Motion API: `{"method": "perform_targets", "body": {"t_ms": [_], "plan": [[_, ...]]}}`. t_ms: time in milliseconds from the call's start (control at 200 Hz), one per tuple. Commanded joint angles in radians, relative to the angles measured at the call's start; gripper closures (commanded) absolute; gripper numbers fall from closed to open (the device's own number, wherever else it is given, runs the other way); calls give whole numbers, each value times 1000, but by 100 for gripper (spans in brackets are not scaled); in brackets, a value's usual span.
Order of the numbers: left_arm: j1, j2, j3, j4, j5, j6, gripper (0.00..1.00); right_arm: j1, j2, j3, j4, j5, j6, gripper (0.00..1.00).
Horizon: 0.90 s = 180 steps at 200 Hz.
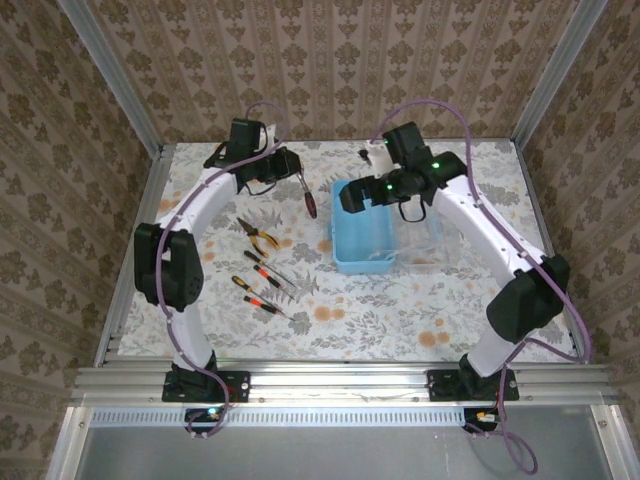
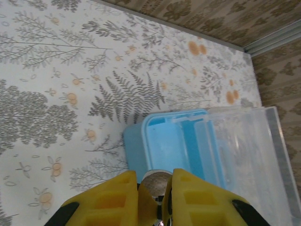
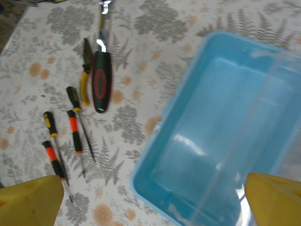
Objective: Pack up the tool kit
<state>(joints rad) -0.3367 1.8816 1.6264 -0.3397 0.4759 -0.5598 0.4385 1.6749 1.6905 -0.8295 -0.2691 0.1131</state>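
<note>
Open translucent light-blue plastic case (image 1: 362,245) sits on the desk (image 1: 400,320), right of centre. Right gripper (image 1: 348,196) hovers over its far-left corner, jaws wide. Left gripper (image 1: 293,168), left of the case, has narrow jaws holding the large red-black hammer (image 1: 310,203) by its head end.

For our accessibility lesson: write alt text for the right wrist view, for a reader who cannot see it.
An empty, open light-blue case sits at right on a floral table; left of it are yellow-handled pliers, a large red-black hammer and small screwdrivers. The right gripper stands open.
</note>
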Motion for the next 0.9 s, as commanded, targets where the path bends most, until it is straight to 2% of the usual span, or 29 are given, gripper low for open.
{"method": "perform_targets", "body": {"t_ms": [0,120,320,720,895], "plan": [[-12,-71,-23,92,72,-66,100,45,51,62,51,-47,32,3],[-23,-104,-63,155,96,-109,100,76,100,99,70,-18,50,11],[-38,-146,-103,209,117,-145,100,91,161,134,95,10,72,18],[-50,-154,-103,195,112,-133,100,102,253,226,99,-1,91,35],[-50,-153,-99,191,107,-128,100,108,270,241,101,-13,91,38]]}}
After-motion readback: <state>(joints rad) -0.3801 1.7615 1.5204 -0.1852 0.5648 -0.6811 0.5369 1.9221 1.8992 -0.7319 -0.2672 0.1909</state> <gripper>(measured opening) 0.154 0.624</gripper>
